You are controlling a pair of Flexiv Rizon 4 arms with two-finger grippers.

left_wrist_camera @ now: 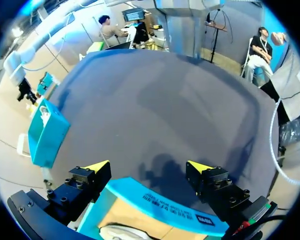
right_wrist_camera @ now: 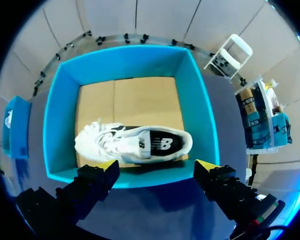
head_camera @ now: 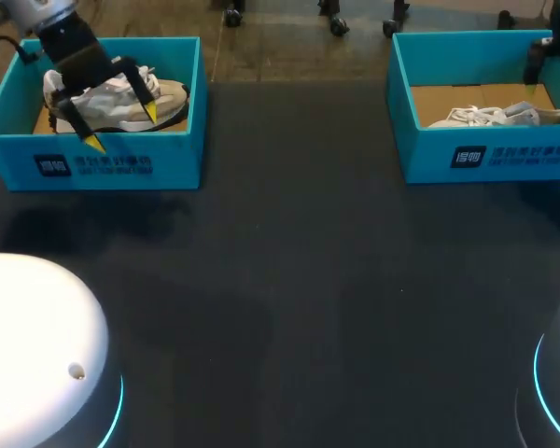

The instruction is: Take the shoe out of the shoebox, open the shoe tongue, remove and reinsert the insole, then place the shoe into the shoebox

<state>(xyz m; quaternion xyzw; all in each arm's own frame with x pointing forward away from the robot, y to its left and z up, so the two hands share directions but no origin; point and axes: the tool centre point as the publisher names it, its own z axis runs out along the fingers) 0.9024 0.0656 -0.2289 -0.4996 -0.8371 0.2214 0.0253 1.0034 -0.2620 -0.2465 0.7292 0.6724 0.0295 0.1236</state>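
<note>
Two blue shoeboxes stand at the far corners of the dark table. The left shoebox (head_camera: 121,163) holds a white and beige shoe (head_camera: 168,96). My left gripper (head_camera: 121,128) hangs open over that shoe and the box's front wall. In the left wrist view the open left gripper (left_wrist_camera: 148,166) straddles the left shoebox's rim (left_wrist_camera: 160,200), and a sliver of the shoe (left_wrist_camera: 117,232) shows under it. The right shoebox (right_wrist_camera: 125,62) holds a white shoe (right_wrist_camera: 135,142) standing on its sole. My right gripper (right_wrist_camera: 156,164) is open above the box's near wall, clear of the shoe.
In the head view the right shoebox (head_camera: 485,154) with its white shoe (head_camera: 490,116) sits at the far right, and my right arm (head_camera: 551,47) is over its far corner. Dark tabletop (head_camera: 289,280) lies between the boxes. My arm bases fill the near corners.
</note>
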